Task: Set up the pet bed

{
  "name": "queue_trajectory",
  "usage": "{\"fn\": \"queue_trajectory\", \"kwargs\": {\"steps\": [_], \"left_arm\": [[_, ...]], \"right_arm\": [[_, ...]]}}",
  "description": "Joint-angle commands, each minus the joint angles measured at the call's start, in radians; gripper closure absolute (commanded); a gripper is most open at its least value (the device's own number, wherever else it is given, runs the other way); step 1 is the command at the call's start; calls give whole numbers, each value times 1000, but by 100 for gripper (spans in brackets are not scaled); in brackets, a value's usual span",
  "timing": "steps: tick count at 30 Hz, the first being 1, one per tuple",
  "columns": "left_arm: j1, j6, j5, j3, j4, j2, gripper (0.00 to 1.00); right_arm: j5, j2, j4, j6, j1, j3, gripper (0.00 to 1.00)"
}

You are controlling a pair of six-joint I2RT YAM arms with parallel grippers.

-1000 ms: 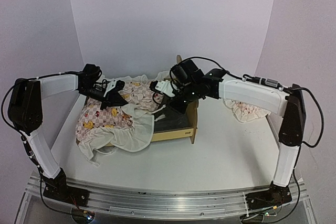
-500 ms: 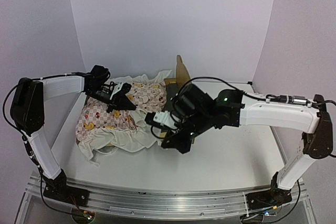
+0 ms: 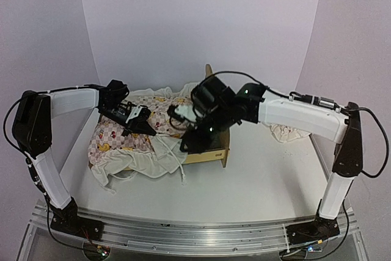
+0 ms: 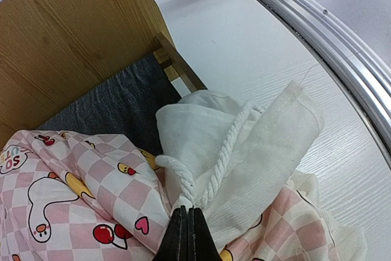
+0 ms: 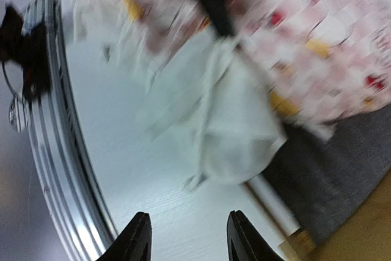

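Observation:
The pet bed [image 3: 212,153] stands mid-table; its bear-ear headboard [image 4: 73,35] and dark grey base [image 4: 104,99] show in the left wrist view. The pink duck quilt [image 3: 119,139] lies bunched over the bed's left side and the table. My left gripper [image 3: 148,129] is shut on the quilt's cream edge and cord [image 4: 201,181], as the left wrist view [image 4: 187,215] shows. My right gripper [image 3: 188,143] hangs open and empty over the table by the bed's front edge, jaws wide apart in the right wrist view [image 5: 189,236]. The blurred quilt [image 5: 293,47] lies ahead of it.
The small matching pillow [image 3: 284,131] lies at the right behind the right arm. The metal rail [image 5: 49,151] runs along the table's near edge. White walls close off the back and sides.
My right arm swung out toward the table front and came back to the bed's front edge, now open. My left gripper shifted slightly toward the table front, dragging the quilt edge.

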Motion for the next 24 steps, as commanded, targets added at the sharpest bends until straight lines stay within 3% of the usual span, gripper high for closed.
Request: {"fn": "queue_trajectory", "kwargs": {"steps": [1, 10, 19, 24], "left_arm": [[12, 55, -17, -10, -21, -26, 100], [34, -13, -19, -51, 33, -38, 100], [71, -72, -37, -91, 78, -43, 100], [74, -63, -21, -101, 82, -45, 100]], "right_arm": [[41, 142, -32, 9, -95, 210, 60], [150, 437, -135, -216, -121, 516, 66], [243, 529, -143, -379, -134, 509, 66], [261, 581, -141, -430, -148, 543, 58]]}}
